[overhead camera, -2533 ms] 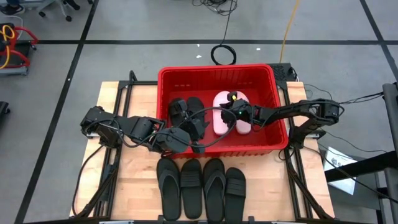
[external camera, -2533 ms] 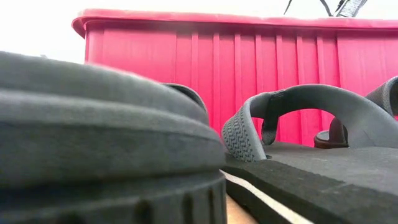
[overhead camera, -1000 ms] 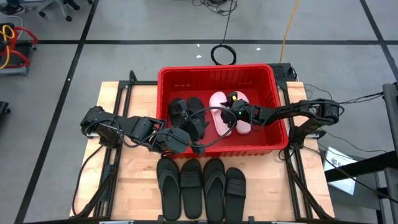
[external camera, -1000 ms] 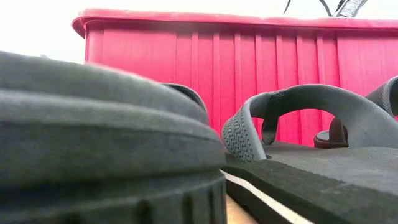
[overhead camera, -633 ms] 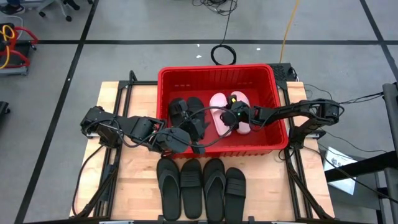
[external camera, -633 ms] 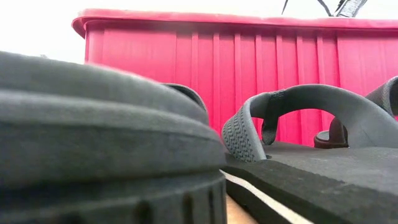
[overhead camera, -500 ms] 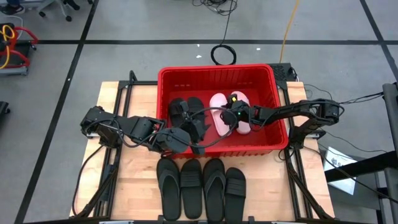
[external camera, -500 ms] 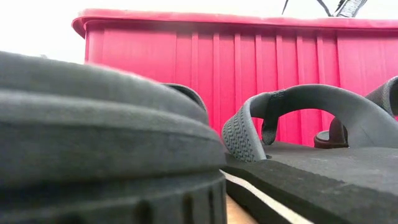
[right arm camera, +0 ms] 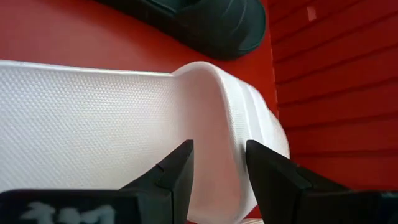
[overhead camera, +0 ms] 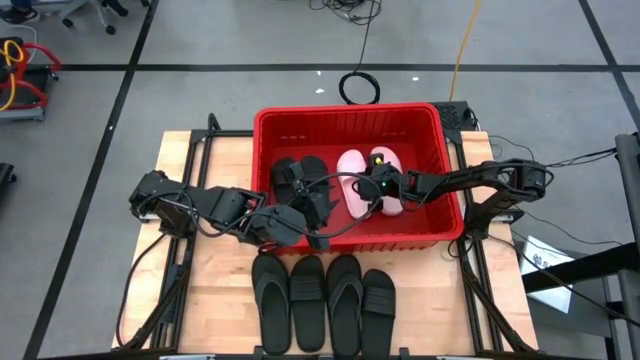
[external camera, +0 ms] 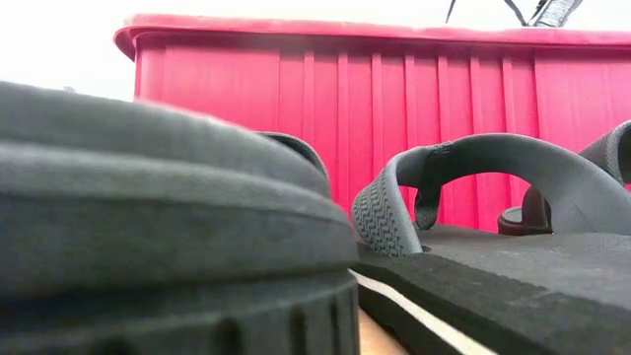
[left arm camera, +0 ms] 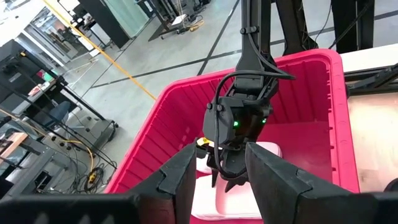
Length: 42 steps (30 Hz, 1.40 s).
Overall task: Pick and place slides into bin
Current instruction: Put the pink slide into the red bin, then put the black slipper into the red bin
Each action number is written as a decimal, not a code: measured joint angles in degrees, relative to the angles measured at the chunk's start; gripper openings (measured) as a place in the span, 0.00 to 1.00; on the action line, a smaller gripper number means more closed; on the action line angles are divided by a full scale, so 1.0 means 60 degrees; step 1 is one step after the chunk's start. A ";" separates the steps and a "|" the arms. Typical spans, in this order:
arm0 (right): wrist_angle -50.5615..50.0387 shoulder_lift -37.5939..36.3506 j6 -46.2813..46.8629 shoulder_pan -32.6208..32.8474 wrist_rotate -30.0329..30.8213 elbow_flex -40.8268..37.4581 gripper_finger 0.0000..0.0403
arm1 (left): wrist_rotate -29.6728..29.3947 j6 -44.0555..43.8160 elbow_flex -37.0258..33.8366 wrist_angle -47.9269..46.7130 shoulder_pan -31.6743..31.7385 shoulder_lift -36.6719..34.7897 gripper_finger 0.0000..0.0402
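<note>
No readable writing shows anywhere. The right end effector (overhead camera: 372, 186) hangs inside the bin (overhead camera: 349, 118), fingers parted and empty, just above 2 pink slides (overhead camera: 352, 166). The left end effector (overhead camera: 318, 232), fingers also parted and empty, hovers over 2 black slides (overhead camera: 300, 180).
</note>
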 joint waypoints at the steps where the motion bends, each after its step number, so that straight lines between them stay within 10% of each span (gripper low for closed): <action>1: -0.0045 -0.0015 0.0180 0.0000 -0.0001 0.0000 0.33 | 0.0000 -0.0001 0.0000 0.0000 0.0001 0.0000 0.37; 26: -0.1303 -0.4163 0.1349 0.1293 0.0032 -0.0011 0.32 | -0.0015 -0.0191 0.0001 -0.0043 -0.0169 -0.0258 0.37; 37: -0.1306 -0.7136 0.2347 0.3411 0.0028 -0.0011 0.32 | 0.0155 -0.4441 0.0011 -0.3101 -0.1273 -0.1218 0.37; 42: -0.1308 -0.7925 0.2336 0.4622 0.0021 -0.0011 0.32 | 0.2072 -0.7606 0.0011 -0.5357 -0.1904 -0.1242 0.37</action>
